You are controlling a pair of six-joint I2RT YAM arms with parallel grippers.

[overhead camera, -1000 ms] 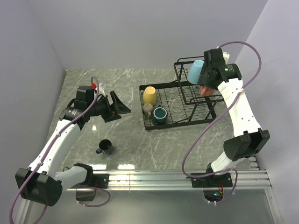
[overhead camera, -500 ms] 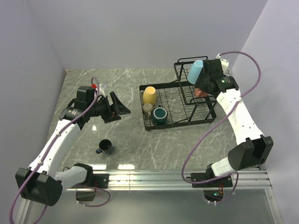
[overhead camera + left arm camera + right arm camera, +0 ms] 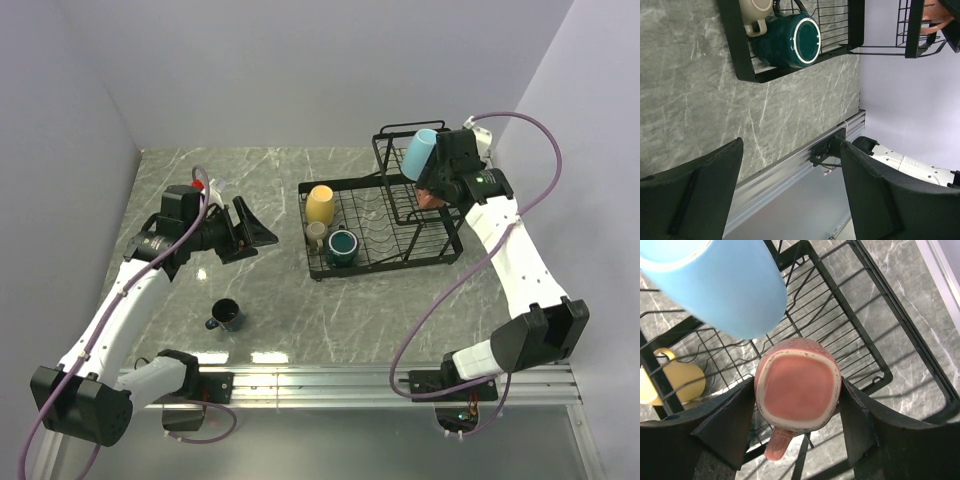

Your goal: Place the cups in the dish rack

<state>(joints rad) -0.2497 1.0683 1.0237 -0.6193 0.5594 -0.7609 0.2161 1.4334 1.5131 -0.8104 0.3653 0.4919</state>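
The pink mug (image 3: pixel 797 390) is held upside down between the fingers of the right gripper (image 3: pixel 797 415), base toward the wrist camera and handle sticking out sideways, over the raised upper basket of the dish rack (image 3: pixel 400 215). In the overhead view only a sliver of that mug (image 3: pixel 432 197) can be seen under the right gripper (image 3: pixel 440 185). The light blue mug (image 3: pixel 420 153) is seen tilted against the top of the rack's upper frame, just beside the pink one.

On the lower tray, three mugs are gathered at the left end: the yellow mug (image 3: pixel 320 204), the small tan mug (image 3: pixel 316 232) and the dark green mug (image 3: pixel 342 245), base up. The navy mug (image 3: pixel 225 315) is found standing alone on the marble table (image 3: pixel 380 320), well apart from the rack.

The left gripper (image 3: pixel 255 230) is held spread wide and empty above the table, aimed toward the rack.
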